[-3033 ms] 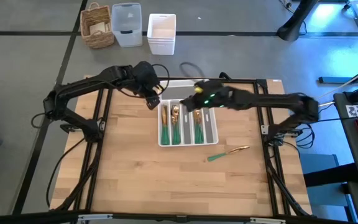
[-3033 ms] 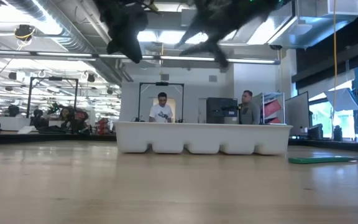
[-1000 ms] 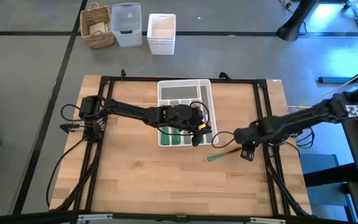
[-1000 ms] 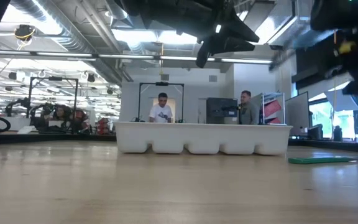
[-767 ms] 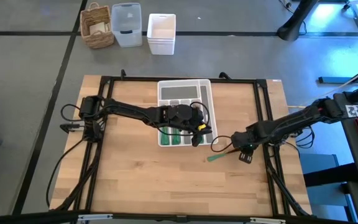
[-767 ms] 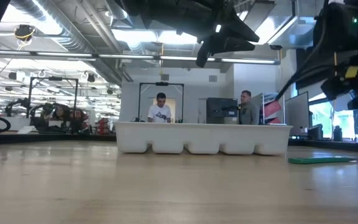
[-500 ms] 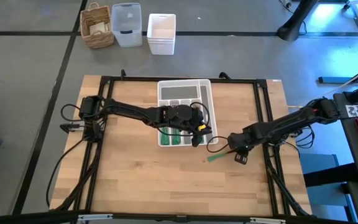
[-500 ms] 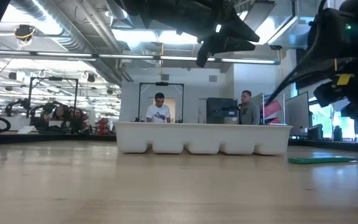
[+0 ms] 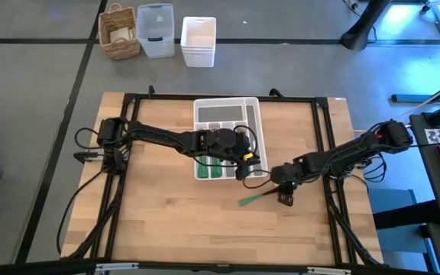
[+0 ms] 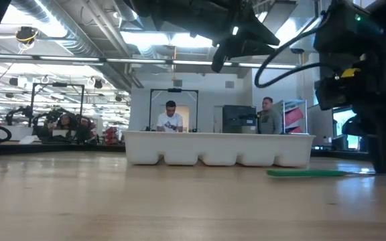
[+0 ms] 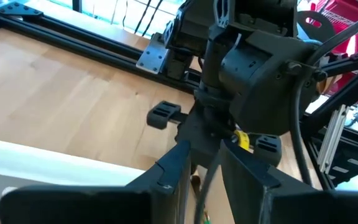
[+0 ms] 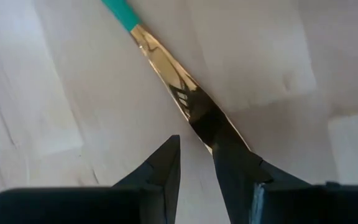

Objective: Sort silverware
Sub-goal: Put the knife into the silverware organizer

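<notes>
Since a second ago, the loose gold-headed, green-handled utensil (image 9: 253, 198) has slid leftward on the table as the right gripper (image 9: 284, 194) came down onto its gold end. It now lies flat just off the near right corner of the white slotted cutlery tray (image 9: 228, 113). Right wrist view: the fingers (image 12: 232, 163) stand slightly apart, one touching the gold head (image 12: 194, 109); not clamped. Left gripper (image 9: 243, 162) hovers over the tray's near end, fingers apart, nothing seen held. Light wooden tabletop (image 9: 166, 221) is bare toward the near edge, bounded by black frame rails (image 9: 327, 137). Two people (image 10: 171, 117) stand far behind.
</notes>
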You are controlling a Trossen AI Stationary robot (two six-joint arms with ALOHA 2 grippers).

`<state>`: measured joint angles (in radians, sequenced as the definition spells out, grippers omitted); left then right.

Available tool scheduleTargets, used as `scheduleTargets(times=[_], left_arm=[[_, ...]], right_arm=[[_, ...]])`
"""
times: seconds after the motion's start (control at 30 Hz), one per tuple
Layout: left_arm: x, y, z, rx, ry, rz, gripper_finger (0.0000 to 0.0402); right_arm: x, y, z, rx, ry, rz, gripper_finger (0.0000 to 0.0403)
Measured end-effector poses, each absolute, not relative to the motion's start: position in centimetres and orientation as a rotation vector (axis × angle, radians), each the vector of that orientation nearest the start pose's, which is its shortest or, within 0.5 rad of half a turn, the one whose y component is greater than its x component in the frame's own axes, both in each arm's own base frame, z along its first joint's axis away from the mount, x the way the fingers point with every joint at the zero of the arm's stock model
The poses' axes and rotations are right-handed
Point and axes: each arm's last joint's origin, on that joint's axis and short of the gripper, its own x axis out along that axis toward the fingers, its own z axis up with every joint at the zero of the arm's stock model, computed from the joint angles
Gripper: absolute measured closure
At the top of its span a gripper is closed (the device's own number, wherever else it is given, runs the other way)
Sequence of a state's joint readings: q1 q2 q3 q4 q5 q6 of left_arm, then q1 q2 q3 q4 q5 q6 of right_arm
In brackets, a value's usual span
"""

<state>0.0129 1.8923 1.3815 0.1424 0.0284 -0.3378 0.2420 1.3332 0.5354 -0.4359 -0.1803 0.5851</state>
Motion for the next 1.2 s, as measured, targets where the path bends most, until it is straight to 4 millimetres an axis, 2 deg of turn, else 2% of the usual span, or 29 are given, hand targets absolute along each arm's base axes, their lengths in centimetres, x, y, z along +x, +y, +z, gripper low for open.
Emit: scheduleTargets(times=[0.43, 0.6, 0.73, 0.87, 0.93, 1.03, 1.2], left_arm=[[43.3, -0.7, 24.7, -0.309, 0.445, 0.027, 0.0320], [42.1, -0.6, 25.9, -0.302, 0.485, 0.042, 0.0320], [40.8, -0.4, 28.0, -0.264, 0.471, 0.075, 0.0320], [39.3, -0.4, 30.1, -0.282, 0.460, 0.090, 0.0320], [38.7, -0.7, 30.3, -0.311, 0.490, 0.095, 0.0320], [38.5, -1.4, 29.9, -0.301, 0.537, 0.095, 0.0320], [39.6, -3.5, 27.7, -0.307, 0.581, 0.086, 0.0320]], right_arm=[[21.9, 6.2, 13.4, 0.378, 1.127, 0.247, 0.0301], [22.8, 6.4, 14.5, 0.391, 1.051, 0.276, 0.0301], [23.4, 6.6, 15.6, 0.391, 1.044, 0.279, 0.0301], [23.7, 6.7, 17.4, 0.347, 1.053, 0.297, 0.0301], [23.4, 6.5, 18.7, 0.301, 1.060, 0.295, 0.0301], [22.7, 6.3, 21.3, 0.240, 1.054, 0.286, 0.0301], [19.9, 5.3, 27.0, 0.105, 1.019, 0.242, 0.0301]])
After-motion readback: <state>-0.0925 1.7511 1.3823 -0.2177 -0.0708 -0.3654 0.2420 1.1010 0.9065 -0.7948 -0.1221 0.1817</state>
